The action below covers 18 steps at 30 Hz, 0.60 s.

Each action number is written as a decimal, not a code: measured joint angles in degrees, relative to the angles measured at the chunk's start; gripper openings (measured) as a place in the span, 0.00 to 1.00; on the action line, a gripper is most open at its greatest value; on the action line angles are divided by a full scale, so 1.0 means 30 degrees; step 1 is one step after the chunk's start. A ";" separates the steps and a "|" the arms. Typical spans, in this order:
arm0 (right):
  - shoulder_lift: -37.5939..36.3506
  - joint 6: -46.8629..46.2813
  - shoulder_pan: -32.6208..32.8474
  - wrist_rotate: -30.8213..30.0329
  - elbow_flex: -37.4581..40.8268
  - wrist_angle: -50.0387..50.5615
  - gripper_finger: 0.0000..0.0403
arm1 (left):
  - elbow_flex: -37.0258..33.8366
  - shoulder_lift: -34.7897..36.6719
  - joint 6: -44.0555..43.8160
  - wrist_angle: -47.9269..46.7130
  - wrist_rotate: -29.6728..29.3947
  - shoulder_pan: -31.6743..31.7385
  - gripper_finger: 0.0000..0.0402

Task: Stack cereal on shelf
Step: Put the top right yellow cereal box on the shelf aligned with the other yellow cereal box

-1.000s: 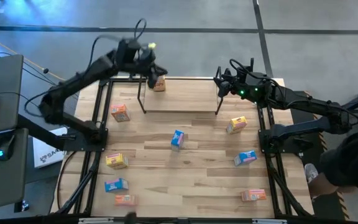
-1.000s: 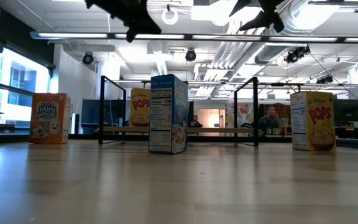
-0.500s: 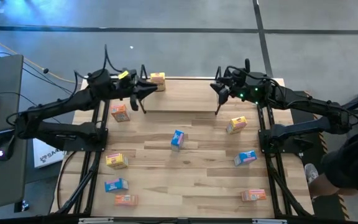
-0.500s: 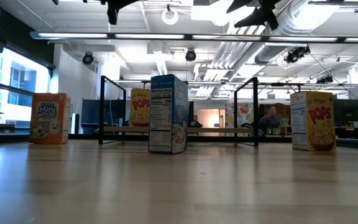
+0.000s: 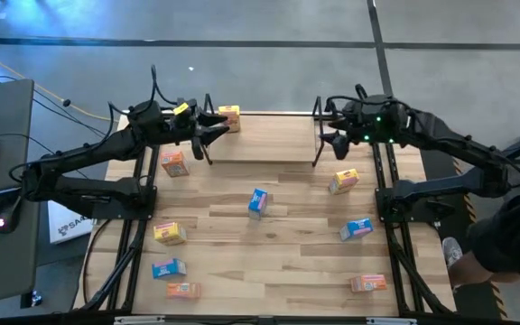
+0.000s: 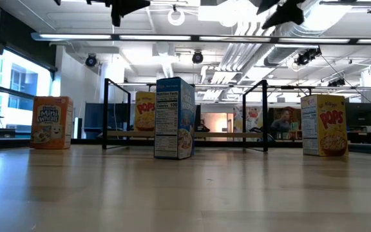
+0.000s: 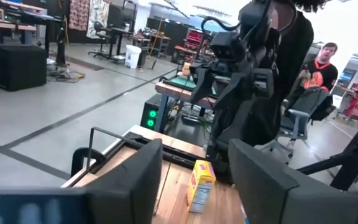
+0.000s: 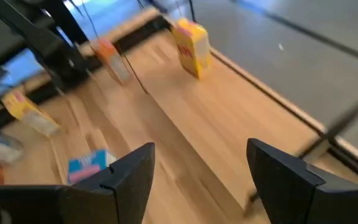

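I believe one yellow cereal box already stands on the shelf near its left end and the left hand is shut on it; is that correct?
Not quite. The yellow cereal box does stand on the shelf near its left end, but the left hand is not shut on it. The high view shows that hand beside the box, apart from it, and the left wrist view shows its fingers spread and empty.

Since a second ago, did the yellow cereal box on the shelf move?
No. The yellow box stayed beside the left gripper, just inside the shelf's left end.
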<state>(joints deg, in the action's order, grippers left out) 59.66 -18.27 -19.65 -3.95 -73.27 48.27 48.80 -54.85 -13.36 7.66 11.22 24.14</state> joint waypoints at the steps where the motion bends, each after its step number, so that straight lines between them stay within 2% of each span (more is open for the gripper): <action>1: 0.0013 -0.0292 -0.0013 0.0072 -0.0158 0.0880 0.61 | 0.0000 0.0006 0.0006 0.0000 0.0000 0.0000 0.48; 6: 0.0009 -0.0832 -0.0007 0.2622 0.0106 0.6583 0.62 | 0.0000 0.0006 0.0006 -0.0007 0.0000 0.0007 0.55; 11: 0.0021 -0.0018 0.0010 0.3861 0.1355 0.9210 0.67 | 0.0000 0.0006 -0.0378 -0.0016 0.0000 0.0007 0.59; 15: 0.0325 0.2739 0.0024 0.4464 0.2650 0.9676 0.71 | 0.0000 0.0006 -0.0467 -0.0022 0.0000 0.0007 0.59; 18: 0.1173 0.5877 0.0036 0.3633 0.3325 0.9609 0.73 | 0.0000 0.0006 -0.0473 -0.0067 -0.0006 0.0007 0.59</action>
<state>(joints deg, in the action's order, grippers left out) 63.18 -0.64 -19.54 6.94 -63.30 77.09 48.80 -54.83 -14.78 7.46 11.20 24.16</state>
